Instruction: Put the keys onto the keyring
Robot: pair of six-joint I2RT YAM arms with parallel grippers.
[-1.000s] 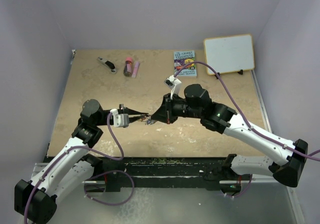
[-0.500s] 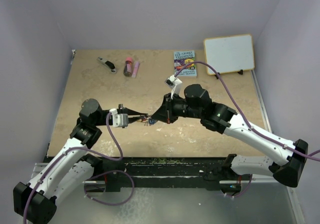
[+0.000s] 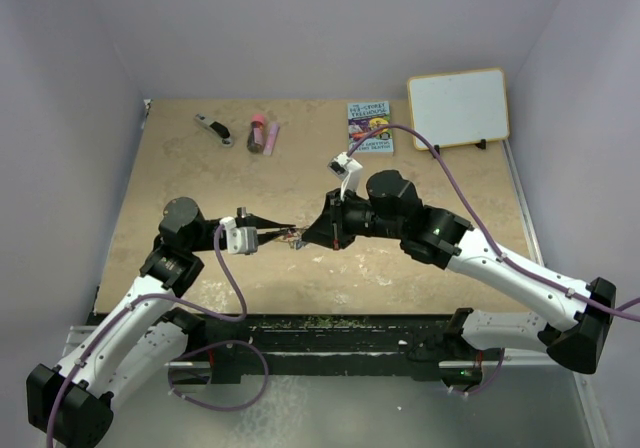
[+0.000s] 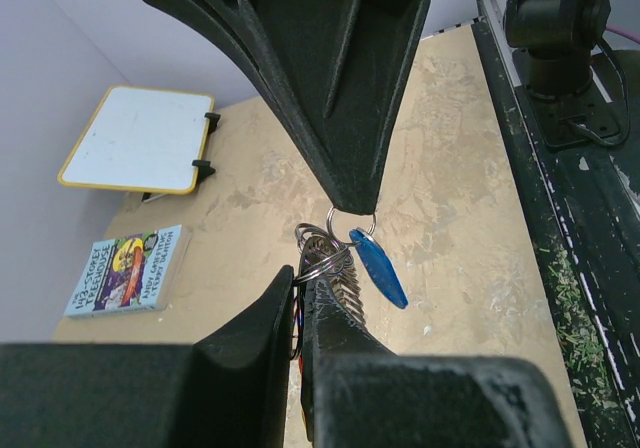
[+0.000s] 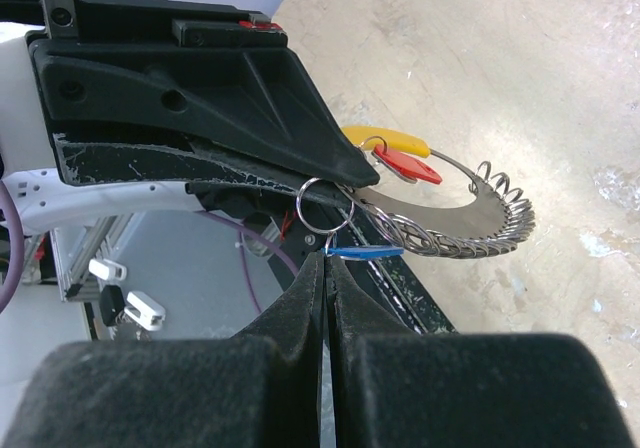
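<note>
Above the table's middle, my two grippers meet tip to tip. My left gripper (image 3: 284, 235) (image 4: 303, 274) is shut on the keyring (image 4: 343, 286), pinching its silvery coiled part. In the right wrist view the keyring's coil (image 5: 470, 236) curves round to an orange-yellow part (image 5: 385, 136), and the red key (image 5: 408, 166) hangs right beside that part. My right gripper (image 3: 306, 236) (image 5: 325, 259) is shut on the blue key (image 5: 365, 252) (image 4: 380, 268) at its small split ring (image 5: 322, 208). The split ring touches the coil at the left fingertips (image 5: 355, 171).
At the back of the table lie a black-and-silver clip tool (image 3: 213, 128), a dark red tube (image 3: 257, 133), a small book (image 3: 370, 126) and a white board (image 3: 458, 107) with a yellow frame. The black base rail (image 3: 330, 333) runs along the near edge.
My right gripper has stayed still, close to the left fingertips. Both grips are unchanged.
</note>
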